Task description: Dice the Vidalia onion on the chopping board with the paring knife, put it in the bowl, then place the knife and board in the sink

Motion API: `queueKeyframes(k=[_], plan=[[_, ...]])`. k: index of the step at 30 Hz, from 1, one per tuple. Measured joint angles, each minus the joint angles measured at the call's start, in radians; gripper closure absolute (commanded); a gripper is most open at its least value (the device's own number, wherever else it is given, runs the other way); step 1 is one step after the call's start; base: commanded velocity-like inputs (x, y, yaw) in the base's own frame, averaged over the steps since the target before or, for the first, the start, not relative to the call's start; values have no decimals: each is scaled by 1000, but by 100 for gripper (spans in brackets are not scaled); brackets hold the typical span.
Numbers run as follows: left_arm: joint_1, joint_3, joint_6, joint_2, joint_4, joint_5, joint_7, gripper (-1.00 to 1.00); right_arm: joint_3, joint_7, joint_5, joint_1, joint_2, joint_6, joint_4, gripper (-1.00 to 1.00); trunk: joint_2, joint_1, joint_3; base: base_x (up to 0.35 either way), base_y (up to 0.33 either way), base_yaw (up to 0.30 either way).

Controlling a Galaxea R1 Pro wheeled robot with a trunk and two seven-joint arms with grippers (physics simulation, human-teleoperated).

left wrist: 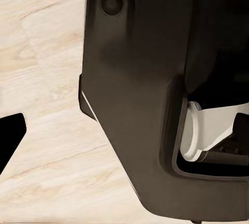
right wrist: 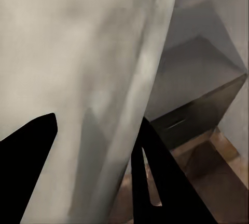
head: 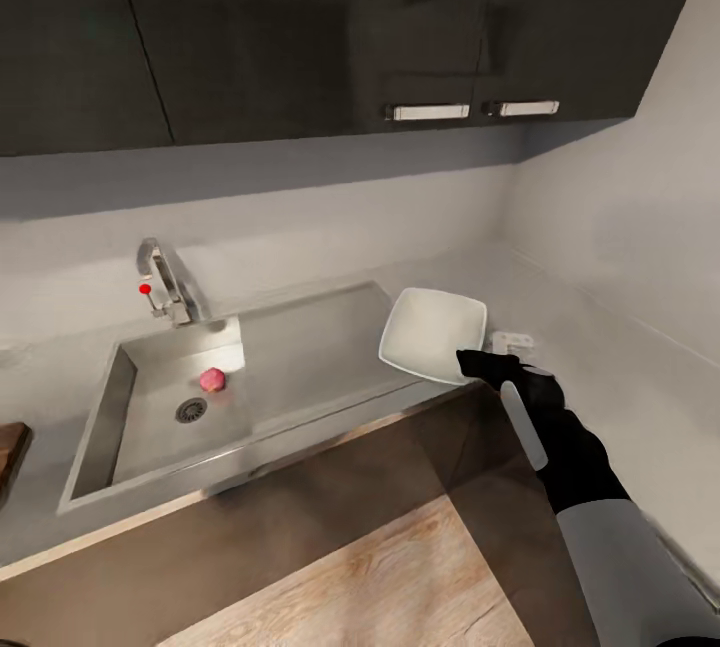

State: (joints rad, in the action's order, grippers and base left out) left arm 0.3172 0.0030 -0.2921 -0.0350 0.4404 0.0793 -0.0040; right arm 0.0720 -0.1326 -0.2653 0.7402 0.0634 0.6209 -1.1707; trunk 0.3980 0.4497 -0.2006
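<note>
The Vidalia onion [head: 212, 380], a small pinkish-red bulb, lies in the sink [head: 300, 352] beside the round drain [head: 190, 411]. The white squarish bowl [head: 432, 332] is tilted over the sink's right end, its hollow facing the camera. My right gripper [head: 472, 360] is shut on its near right rim. In the right wrist view the bowl's pale wall [right wrist: 93, 78] runs between the right gripper's [right wrist: 98, 182] two black fingers. A dark brown corner of the chopping board [head: 10, 452] shows at the far left on the countertop [head: 600, 377]. The paring knife is out of view. One black fingertip [left wrist: 10, 135] of my left gripper hangs over wooden floor.
A chrome tap [head: 165, 277] with a small red knob [head: 145, 288] stands behind the sink. Dark wall cabinets [head: 330, 27] hang overhead. A small white item [head: 512, 340] lies on the counter beyond the right gripper. The wall closes the corner at the right.
</note>
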Motion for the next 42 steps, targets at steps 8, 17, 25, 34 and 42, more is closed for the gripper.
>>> queueKeyframes(k=[8,17,25,34,42], plan=[[0,0,0,0,0,0,0,-100,0,0,0,0,0,0,0,100,0,0,9,-188,208,191],[0,0,0,0,0,0,0,-100,0,0,0,0,1,0,0,100,0,0,10,-161,210,15],[0,0,0,0,-1,0,0,-100,0,0,0,0,2,0,0,100,0,0,10,-119,210,0],[0,0,0,0,0,0,0,-100,0,0,0,0,1,1,0,100,0,0,10,-93,210,41],[0,0,0,0,0,0,0,-100,0,0,0,0,-1,1,0,100,0,0,10,-28,223,217]])
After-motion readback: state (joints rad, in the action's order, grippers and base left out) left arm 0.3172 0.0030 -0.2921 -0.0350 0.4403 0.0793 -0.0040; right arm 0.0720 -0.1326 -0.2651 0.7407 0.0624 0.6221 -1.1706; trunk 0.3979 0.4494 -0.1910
